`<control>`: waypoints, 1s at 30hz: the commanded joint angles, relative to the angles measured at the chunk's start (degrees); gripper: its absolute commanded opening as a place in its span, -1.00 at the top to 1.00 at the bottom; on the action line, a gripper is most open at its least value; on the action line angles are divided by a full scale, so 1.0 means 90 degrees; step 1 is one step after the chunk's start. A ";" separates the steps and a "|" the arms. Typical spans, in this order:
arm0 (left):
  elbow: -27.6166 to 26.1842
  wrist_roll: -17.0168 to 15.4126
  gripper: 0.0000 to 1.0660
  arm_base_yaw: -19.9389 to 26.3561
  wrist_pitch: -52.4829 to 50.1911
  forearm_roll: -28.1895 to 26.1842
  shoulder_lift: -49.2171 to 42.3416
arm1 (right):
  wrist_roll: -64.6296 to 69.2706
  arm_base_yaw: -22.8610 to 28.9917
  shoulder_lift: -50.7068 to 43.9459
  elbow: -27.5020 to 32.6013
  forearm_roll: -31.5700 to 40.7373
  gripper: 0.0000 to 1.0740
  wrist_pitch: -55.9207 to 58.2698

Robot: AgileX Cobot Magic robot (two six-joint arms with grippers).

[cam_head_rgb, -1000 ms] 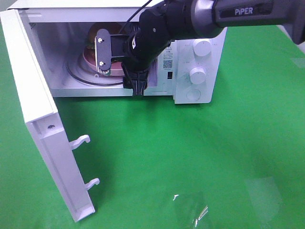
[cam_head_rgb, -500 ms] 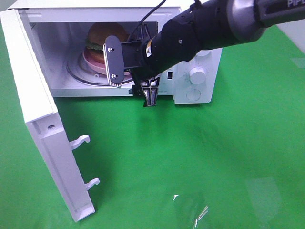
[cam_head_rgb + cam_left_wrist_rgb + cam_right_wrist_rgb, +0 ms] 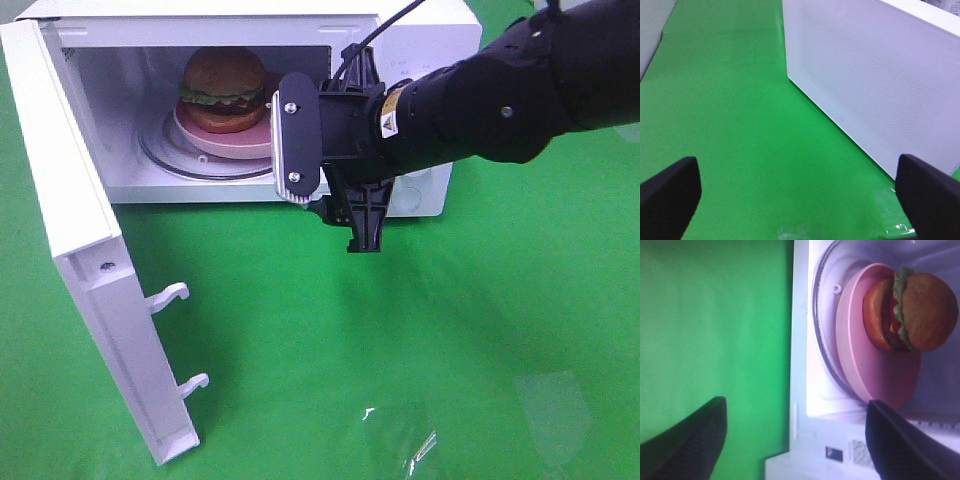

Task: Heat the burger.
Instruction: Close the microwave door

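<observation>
One end effector is in view, spread wide and holding nothing. The right end effector hangs just outside the open front of the microwave. The left end effector is out of view. Loading looks done: the burger sits on the pink plate on the turntable inside the cavity, toward the desk's far edge. The door stands swung open, so shutting it and starting the heat appear to remain. Count: one burger, one plate, one microwave.
</observation>
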 commanded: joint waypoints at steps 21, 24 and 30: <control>0.0006 -0.0006 -0.83 0.0032 0.0013 -0.0019 -0.0108 | 0.3667 0.0000 -0.2527 0.1241 0.0070 -0.38 0.0821; 0.0006 -0.0006 -0.83 0.0032 0.0013 -0.0019 -0.0108 | 0.4565 0.0000 -0.2948 0.1241 0.0070 -0.38 0.1432; 0.0006 -0.0006 -0.83 0.0032 0.0013 -0.0019 -0.0108 | 0.5303 0.0000 -0.3431 0.1241 0.0064 -0.38 0.2470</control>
